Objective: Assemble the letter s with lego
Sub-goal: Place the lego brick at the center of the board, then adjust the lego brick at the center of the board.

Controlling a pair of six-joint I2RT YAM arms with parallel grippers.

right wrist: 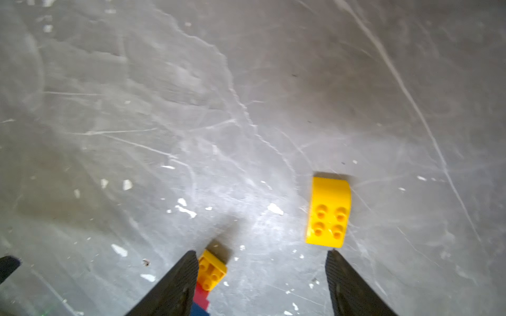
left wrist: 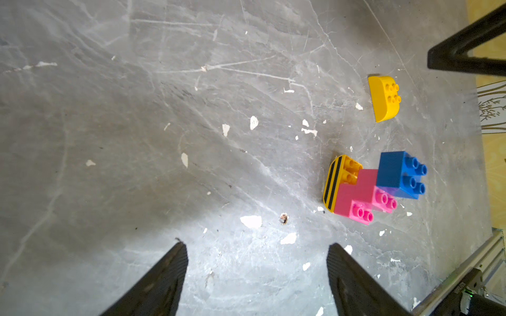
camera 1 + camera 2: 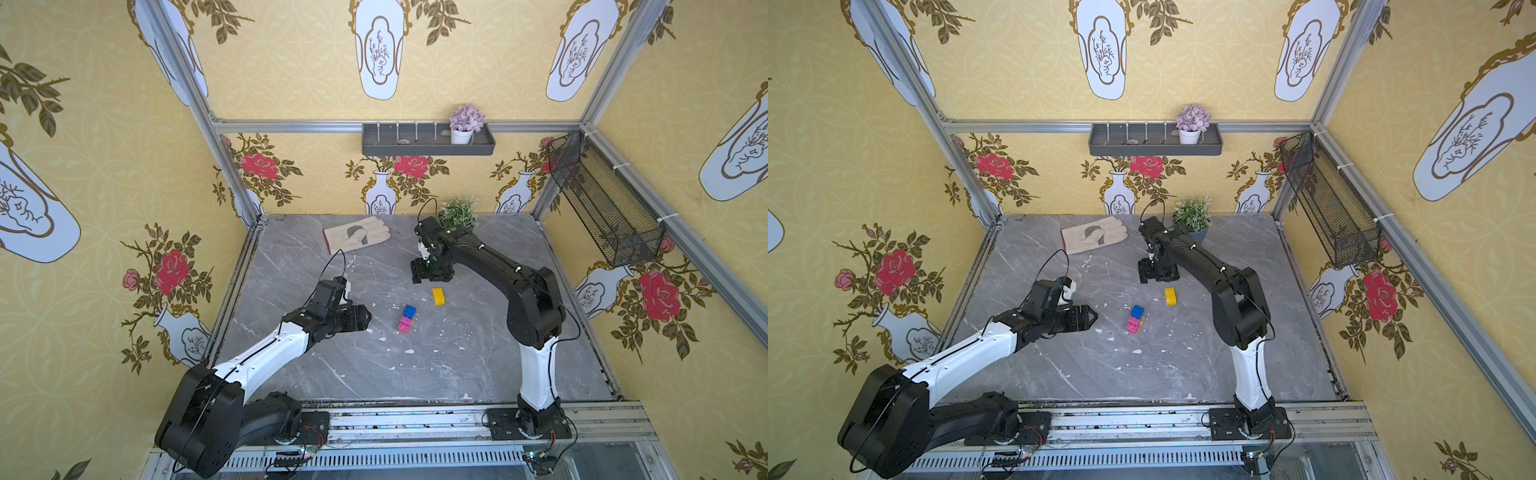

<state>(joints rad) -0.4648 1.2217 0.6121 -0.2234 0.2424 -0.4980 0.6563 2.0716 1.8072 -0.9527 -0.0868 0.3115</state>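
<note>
Rail (image 3: 415,419) carrying both arm bases sits nearest the top camera, with the grey table (image 3: 478,365) beyond it.

Task lego: four bricks are joined in a stepped cluster (image 3: 406,319) standing upright near the table's centre. It runs striped yellow (image 2: 335,180), two pinks (image 2: 356,195), then blue (image 2: 398,173) at the far end, studs pointing up. The fifth brick, plain yellow (image 3: 438,296), lies alone, near the blue end but apart from it (gap clear in both top views). The letter s therefore looks one piece short.

Step in hand (judged): seat plain yellow on the blue studs. To do it well:
- Grip it across its flat faces, not the curved back.
- Keep its hollow side square to the blue studs.
- Set the offset that continues the step, then press along the stud axis.
- Brace the striped end with the other arm while pushing, since the cluster stands loose on a smooth table and would likely tip.

Right fingers (image 3: 431,274): spread wide, empty, pointing down low over the table just behind plain yellow. In the wrist view the brick sits just past one fingertip, not between them. No contact seen.

Left fingers (image 3: 365,319): also apart, about as wide, empty. They hover to the left of the cluster, near it but not touching.
</note>
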